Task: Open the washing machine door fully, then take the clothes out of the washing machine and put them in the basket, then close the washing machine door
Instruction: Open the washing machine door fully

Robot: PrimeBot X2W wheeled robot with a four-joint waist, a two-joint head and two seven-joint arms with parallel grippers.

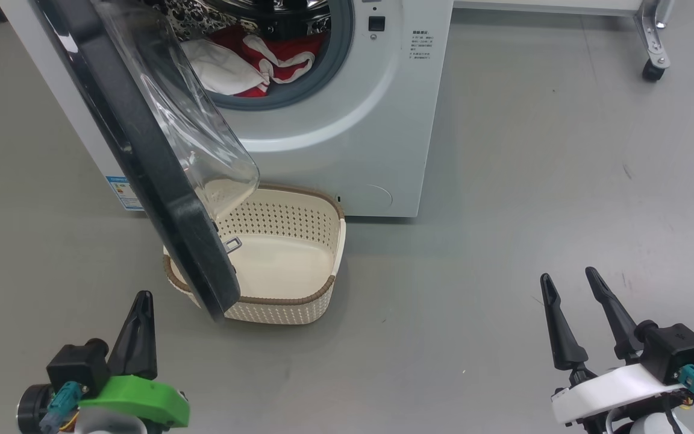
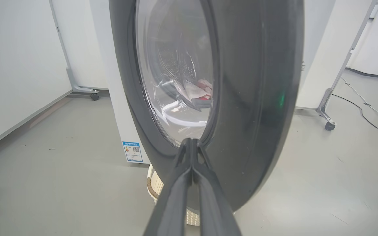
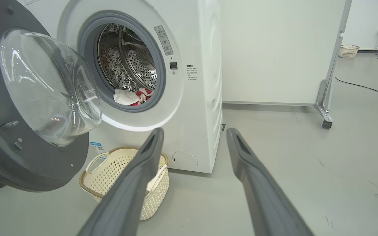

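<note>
So our left gripper (image 1: 142, 298) is pinched shut and empty, tips aimed at the washing machine door (image 1: 148, 175), which stands half-open just ahead over the basket (image 1: 287, 299). Our right gripper (image 1: 568, 276), spread wide and empty, is well off to the right, so the left's nearer. The clothes (image 1: 262, 60) sit inside the washing machine (image 1: 347, 138).

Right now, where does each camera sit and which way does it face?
Head view: on the head, facing forward and down at the white front-loading washing machine, its open round black-rimmed glass door and the cream perforated plastic basket; shut left end effector, open right end effector below.
Left wrist view: on the left wrist, facing the door's outer face along closed fingers.
Right wrist view: on the right wrist, facing the washing machine's lower right edge and the floor between spread fingers, drum opening up to the left.
Shared: head and right wrist views both show red-and-white clothes in the drum.
</note>
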